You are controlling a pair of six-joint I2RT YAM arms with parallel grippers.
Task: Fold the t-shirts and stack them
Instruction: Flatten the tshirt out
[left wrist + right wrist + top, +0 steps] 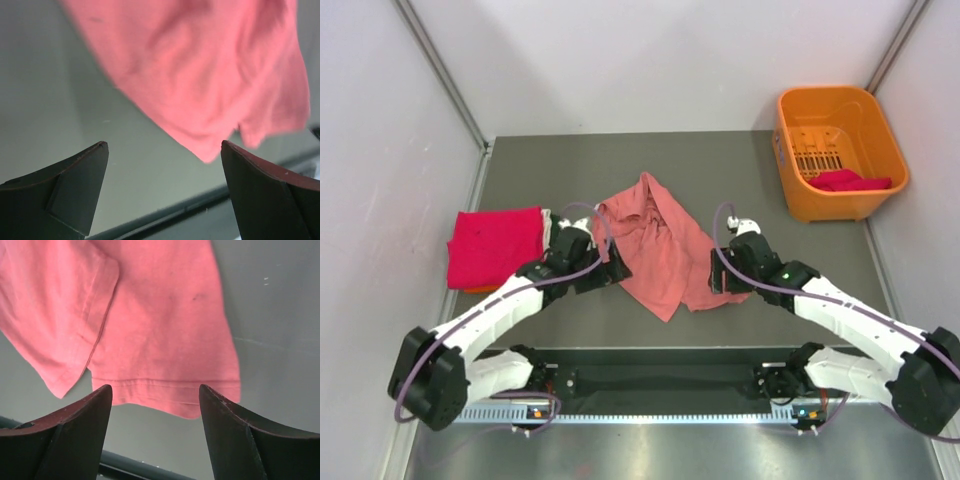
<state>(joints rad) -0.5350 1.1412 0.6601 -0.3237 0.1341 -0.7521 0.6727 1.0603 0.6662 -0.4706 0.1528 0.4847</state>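
The large salmon-pink cloth t-shirt [658,248] lies crumpled and unfolded mid-table, its hem toward the near edge. The magenta-red cloth t-shirt [495,246] lies folded flat at the left. 1 more magenta-red garment [850,181] sits bunched in the orange plastic basket [880,130].

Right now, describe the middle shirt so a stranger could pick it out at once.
Start at the grey table: at its centre lies the salmon-pink t-shirt. The magenta shirt at the left edge is folded square and a second red shirt sits in the orange basket, far right; only this one is pale and loosely crumpled.
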